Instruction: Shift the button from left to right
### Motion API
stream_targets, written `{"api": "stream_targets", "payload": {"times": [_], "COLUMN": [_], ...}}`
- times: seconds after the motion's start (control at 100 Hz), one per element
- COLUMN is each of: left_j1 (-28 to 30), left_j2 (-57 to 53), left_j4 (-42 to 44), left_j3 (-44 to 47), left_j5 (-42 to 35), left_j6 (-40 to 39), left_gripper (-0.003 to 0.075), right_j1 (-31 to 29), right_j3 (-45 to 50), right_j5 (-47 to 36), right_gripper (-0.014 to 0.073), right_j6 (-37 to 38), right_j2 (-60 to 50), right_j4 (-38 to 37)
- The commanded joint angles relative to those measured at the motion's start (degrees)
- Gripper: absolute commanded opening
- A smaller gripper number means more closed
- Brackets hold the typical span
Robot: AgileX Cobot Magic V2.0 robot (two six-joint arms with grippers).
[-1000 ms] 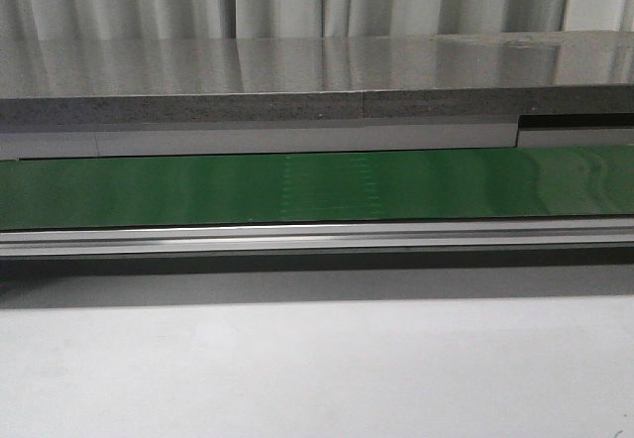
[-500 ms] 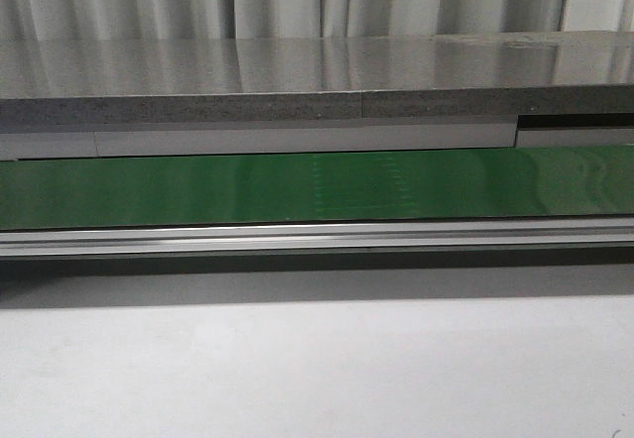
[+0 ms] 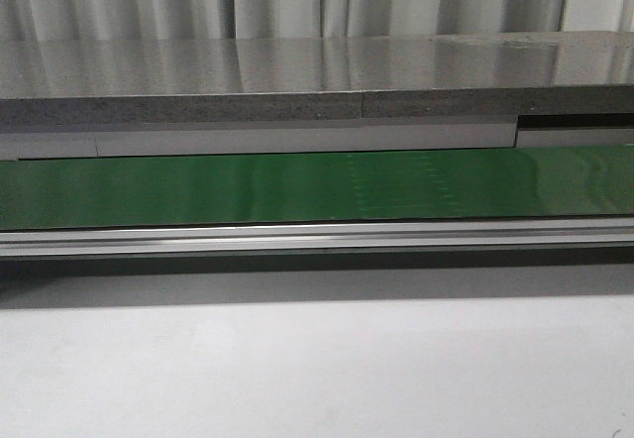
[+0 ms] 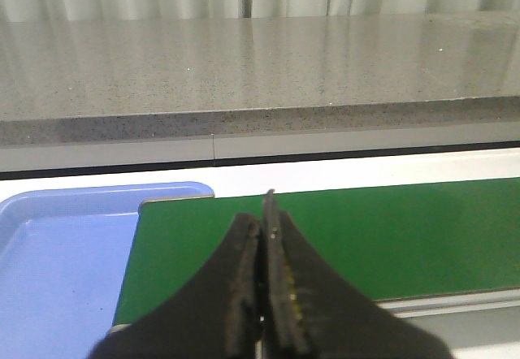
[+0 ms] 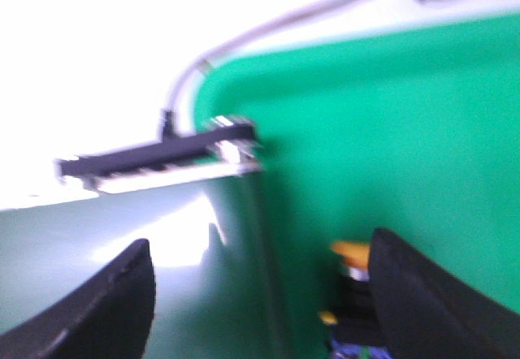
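The button [image 5: 352, 271] shows only in the blurred right wrist view. Its orange cap and black body stand on a bright green surface [image 5: 406, 131]. It lies below and beyond one finger [image 5: 431, 310] and is partly hidden by it. My right gripper [image 5: 260, 241] is open, its jaws wide apart, and nothing is clamped between them. My left gripper [image 4: 262, 213] is shut and empty, hovering over the left end of the green belt [image 4: 390, 229]. In the front view the belt [image 3: 297, 188] carries nothing, and neither gripper appears there.
A blue tray [image 4: 57, 245] lies just off the belt's left end. A grey stone ledge [image 3: 297, 76] runs behind the belt and an aluminium rail [image 3: 297, 236] in front of it. Near the right gripper are a black-and-white bar [image 5: 162, 161] and a grey cable [image 5: 268, 30].
In the front view, faint marks on the belt's surface have shifted steadily to the right. Nothing else there differs.
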Motion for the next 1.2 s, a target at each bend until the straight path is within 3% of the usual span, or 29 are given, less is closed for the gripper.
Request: {"api": "stream_targets", "payload": {"times": [0.0,0.34,0.63,0.92,1.19], "left_j1": [-0.5,-0.5,-0.5,-0.5,-0.5], "left_j2": [0.2,0.2,0.2,0.2,0.2], "left_j4": [-0.8,-0.8,-0.8,-0.8,-0.8], "left_j3": [-1.5,-1.5,-1.5,-1.5,-1.5], "left_j5": [-4.7,-4.7,-4.7,-4.7,-4.7], "left_j6": [0.1,0.1,0.1,0.1,0.1], "left_gripper": [-0.0021,-0.0021,-0.0021,-0.0021,-0.0020], "right_j1": [3.0,14.5,23.3,25.4,25.4], "right_j3": [-1.7,2.7,22.2,43.4,57.5], "right_j5": [-3.9,-10.3,-26.9,-40.8,-40.4], "right_gripper": [0.0549,0.0549,0.0549,0.0549,0.0549], "right_j6": [-0.1,-0.1,-0.1,-0.1,-0.1], "right_j2": [-5.9,-17.8,-31.4,-49.8,-68.1], "right_j4": [1.0,2.9,3.4,3.6,3.9]}}
